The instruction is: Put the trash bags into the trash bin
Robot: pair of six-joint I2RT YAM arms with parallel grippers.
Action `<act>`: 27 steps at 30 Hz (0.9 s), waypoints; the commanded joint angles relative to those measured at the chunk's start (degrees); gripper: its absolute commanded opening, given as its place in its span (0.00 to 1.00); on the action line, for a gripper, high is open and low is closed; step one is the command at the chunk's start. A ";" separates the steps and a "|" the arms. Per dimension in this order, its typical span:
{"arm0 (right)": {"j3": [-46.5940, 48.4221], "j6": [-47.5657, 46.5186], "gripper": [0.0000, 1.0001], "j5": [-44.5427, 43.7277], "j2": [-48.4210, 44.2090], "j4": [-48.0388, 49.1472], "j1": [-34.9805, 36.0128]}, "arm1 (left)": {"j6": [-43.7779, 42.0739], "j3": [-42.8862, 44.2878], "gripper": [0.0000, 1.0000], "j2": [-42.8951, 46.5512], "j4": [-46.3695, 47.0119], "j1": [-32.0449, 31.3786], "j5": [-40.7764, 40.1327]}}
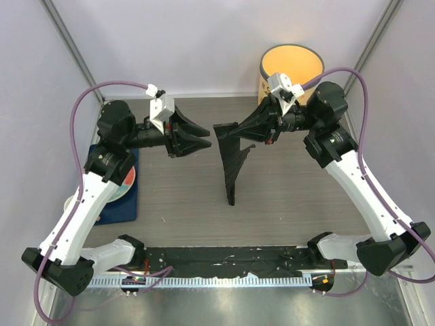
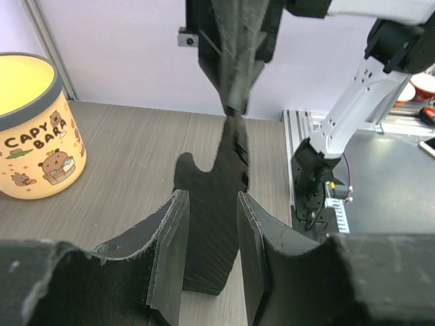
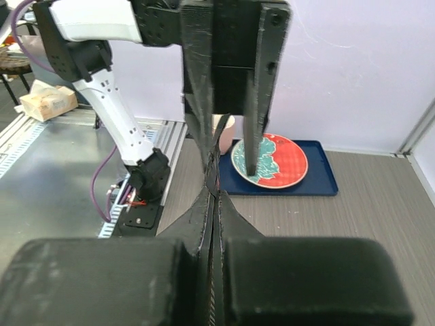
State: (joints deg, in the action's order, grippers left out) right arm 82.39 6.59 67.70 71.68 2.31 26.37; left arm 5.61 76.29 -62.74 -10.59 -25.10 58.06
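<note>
My right claw (image 1: pixel 221 128) is pinching the top of a thin, glossy black plastic trash bag (image 1: pixel 232 166), its jaws pressed together on the film. The bag is hanging in folds well above the grey wood-grain tabletop (image 1: pixel 170 197). My left claw (image 1: pixel 206 138) is hovering spread just left of it. The cylindrical cream-yellow trash bin (image 1: pixel 293 46) is standing far right.

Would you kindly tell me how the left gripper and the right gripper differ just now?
The left gripper stands open, gripping nothing; the right gripper is shut on the trash bag, which hangs above the table. The left gripper is left of the bag; the right gripper sits nearer the trash bin. Both are black and point toward each other.
</note>
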 commanded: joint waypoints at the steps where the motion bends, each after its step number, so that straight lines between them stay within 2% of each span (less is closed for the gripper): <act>1: 0.84 2.37 0.01 3.31 0.48 4.02 1.31 | 6.69 -0.09 0.38 -1.15 10.32 -0.21 0.38; 5: 0.76 2.38 0.01 4.02 1.09 2.88 1.84 | 8.97 1.05 0.40 -1.95 15.15 -0.82 2.92; 8: 0.58 2.37 0.01 4.02 1.36 2.53 1.84 | 10.21 2.54 0.45 -2.47 15.42 -1.35 6.18; 14: 0.84 2.11 0.01 4.45 2.15 1.83 1.84 | 9.43 4.21 0.53 -2.91 11.47 -1.79 8.30; 18: 0.93 2.11 0.01 5.16 2.85 1.74 2.46 | 9.77 6.76 0.51 -5.02 9.46 -2.32 6.80; 19: 0.93 2.11 0.01 5.33 3.03 1.82 2.63 | 9.69 7.11 0.50 -5.46 9.19 -2.41 6.80; 22: 0.84 2.11 0.01 5.25 3.46 1.82 3.07 | 9.69 7.73 0.32 -6.43 8.05 -2.76 6.53; 23: 0.84 1.76 0.01 5.16 3.55 1.48 2.99 | 9.69 7.73 0.19 -6.52 7.87 -2.67 6.45; 25: 0.93 1.50 0.01 4.63 3.90 1.39 3.07 | 10.38 7.64 0.03 -6.78 7.17 -2.85 6.19; 27: 0.93 0.71 0.01 2.09 4.43 0.95 3.07 | 11.35 7.30 0.00 -7.22 5.24 -2.93 4.79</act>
State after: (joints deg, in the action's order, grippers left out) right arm 82.39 7.94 72.03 75.61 2.83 29.15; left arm 15.11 82.06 -69.69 -2.52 -27.66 64.34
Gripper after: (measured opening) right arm 0.029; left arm 0.026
